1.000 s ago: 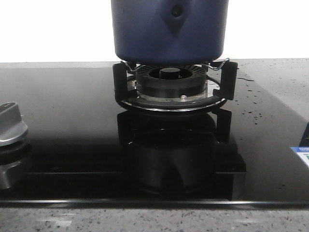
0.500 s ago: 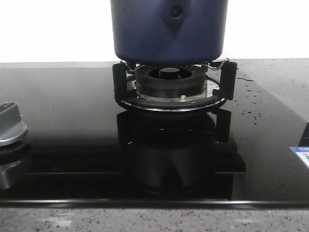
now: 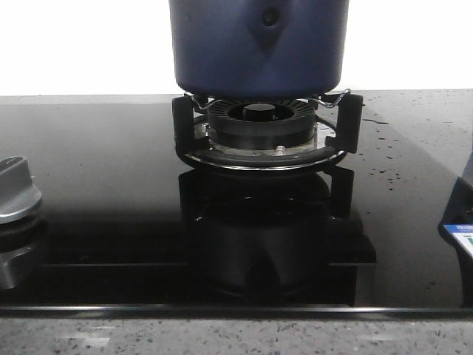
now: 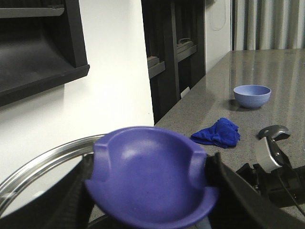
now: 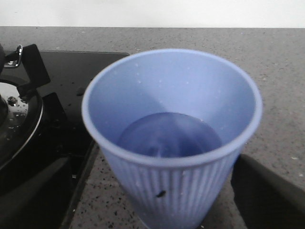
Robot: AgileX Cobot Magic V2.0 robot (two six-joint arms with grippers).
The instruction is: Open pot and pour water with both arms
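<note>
The navy-blue pot stands on the burner's supports at the middle of the stove; its top is cut off by the front view. In the left wrist view my left gripper is shut on the purple knob of a glass lid, whose metal rim curves off beside it. The pot does not show in that view. My right gripper is shut on a light-blue ribbed cup, held upright over the speckled counter beside the stove. Water fills the cup's bottom.
The black ribbed burner ring sits under the pot on the glossy black stove top. A silver stove knob is at the left. Part of my right arm shows at the right edge. A blue cloth and a blue bowl lie on the counter.
The dark reflection of my right arm by the blue label has come further into the front view from the right edge. The pot has not moved.
</note>
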